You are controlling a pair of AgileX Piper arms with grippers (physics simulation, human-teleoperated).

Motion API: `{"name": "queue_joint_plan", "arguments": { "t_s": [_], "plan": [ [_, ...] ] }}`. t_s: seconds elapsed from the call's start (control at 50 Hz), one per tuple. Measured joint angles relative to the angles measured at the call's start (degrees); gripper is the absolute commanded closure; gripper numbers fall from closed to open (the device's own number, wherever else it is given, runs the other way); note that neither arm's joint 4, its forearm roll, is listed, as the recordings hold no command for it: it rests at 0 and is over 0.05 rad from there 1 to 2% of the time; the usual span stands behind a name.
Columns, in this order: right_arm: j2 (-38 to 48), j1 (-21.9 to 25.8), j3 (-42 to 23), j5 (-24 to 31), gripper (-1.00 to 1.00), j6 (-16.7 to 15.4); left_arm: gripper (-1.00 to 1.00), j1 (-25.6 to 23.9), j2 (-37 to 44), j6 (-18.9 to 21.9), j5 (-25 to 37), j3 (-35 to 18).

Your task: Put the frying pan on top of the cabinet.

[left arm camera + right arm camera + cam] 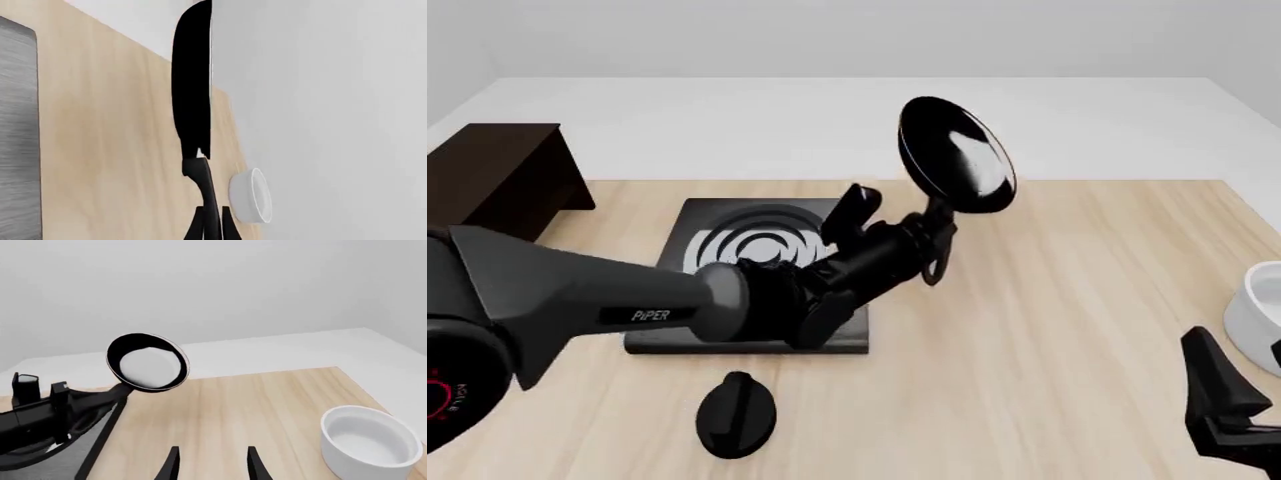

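You are in the carry step: your left pincer [932, 243] is closed on the handle of the frying pan [957, 155], holding it tilted on edge in the air above the bench [1028, 330], just beyond the stove plate [714, 240] and well apart from the cabinet [501, 180] at far left. Next, I judge, you must swing it left, level it and lower it onto the cabinet's flat top. Your right pincer [212, 465] is open and empty near the white bowl [370, 442]; the only legible writing is "PIPER" on the left arm [601, 300].

The left arm reaches toward two o'clock, its left claw [932, 232] raised off the bench and clamped on something. The right claw [212, 462] hangs low at four o'clock, fingers parted.
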Motion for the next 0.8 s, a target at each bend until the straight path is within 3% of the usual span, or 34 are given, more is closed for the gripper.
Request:
{"name": "queue_joint_plan", "arguments": {
  "t_s": [0.2,0.8],
  "plan": [
    [-0.4,0.2,0.0,0.4,-1.0,0.0,1.0,2.3,-7.2,1.5,0.1,3.3],
    [-2.1,0.7,0.0,1.9,-1.0,-0.9,1.0,16.2,-30.7,3.8,3.5,11.5]
  ]
}}
